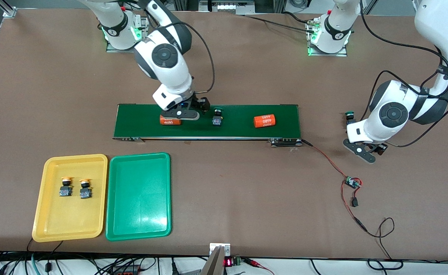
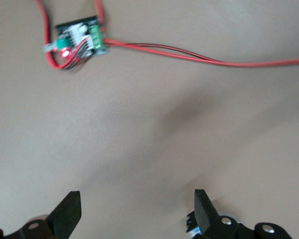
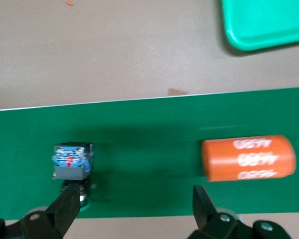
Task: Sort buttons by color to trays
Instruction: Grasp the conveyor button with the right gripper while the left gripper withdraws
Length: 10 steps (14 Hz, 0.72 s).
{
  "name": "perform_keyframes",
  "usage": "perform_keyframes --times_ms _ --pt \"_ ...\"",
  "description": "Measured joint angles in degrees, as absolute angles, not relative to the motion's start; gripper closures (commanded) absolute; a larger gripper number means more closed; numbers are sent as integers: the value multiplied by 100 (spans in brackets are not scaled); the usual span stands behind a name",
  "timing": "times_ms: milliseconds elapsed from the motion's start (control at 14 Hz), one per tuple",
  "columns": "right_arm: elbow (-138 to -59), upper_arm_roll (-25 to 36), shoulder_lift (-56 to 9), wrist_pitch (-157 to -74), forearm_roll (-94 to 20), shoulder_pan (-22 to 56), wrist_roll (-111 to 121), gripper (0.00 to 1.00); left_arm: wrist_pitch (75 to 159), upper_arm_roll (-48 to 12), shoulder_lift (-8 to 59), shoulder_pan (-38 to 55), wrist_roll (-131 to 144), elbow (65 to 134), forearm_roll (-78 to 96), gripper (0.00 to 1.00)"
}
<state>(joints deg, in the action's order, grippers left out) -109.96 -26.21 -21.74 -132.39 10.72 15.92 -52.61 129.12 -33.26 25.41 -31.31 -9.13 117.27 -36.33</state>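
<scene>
A brown table [image 1: 247, 183] carries a dark-green conveyor belt [image 1: 239, 131]. The right gripper [image 3: 134, 209] hangs released over the belt beside a green-capped button [image 1: 217, 117]. The left gripper [image 2: 137, 211], released, hovers over bare table; another button [image 1: 349, 114], seemingly green-capped, sits close by. Two yellow-capped buttons [image 1: 66, 186] lie in the yellow tray [image 1: 48, 229], beside the green tray [image 1: 138, 233].

occluded: orange cylinder [image 1: 170, 122] partly under right gripper [image 1: 187, 113] | cut off: green tray [image 3: 266, 22] in right wrist view | blurred: circuit board [image 2: 78, 41]

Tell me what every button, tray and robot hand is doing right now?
Yellow buttons: both lying in the yellow tray.
Green tray: holds nothing.
Green button on the belt: lying there, not held.
Green button off the belt: on the table.
Right gripper: open, over the belt.
Left gripper: open, moving.
</scene>
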Motion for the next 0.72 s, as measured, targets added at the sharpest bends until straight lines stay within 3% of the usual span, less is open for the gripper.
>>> perform_keyframes --times_ms 715 --pt "-10158 -2373 -3141 -13244 1626 2165 -6197 0 13234 -3321 2539 -4213 529 12436 -2153 0"
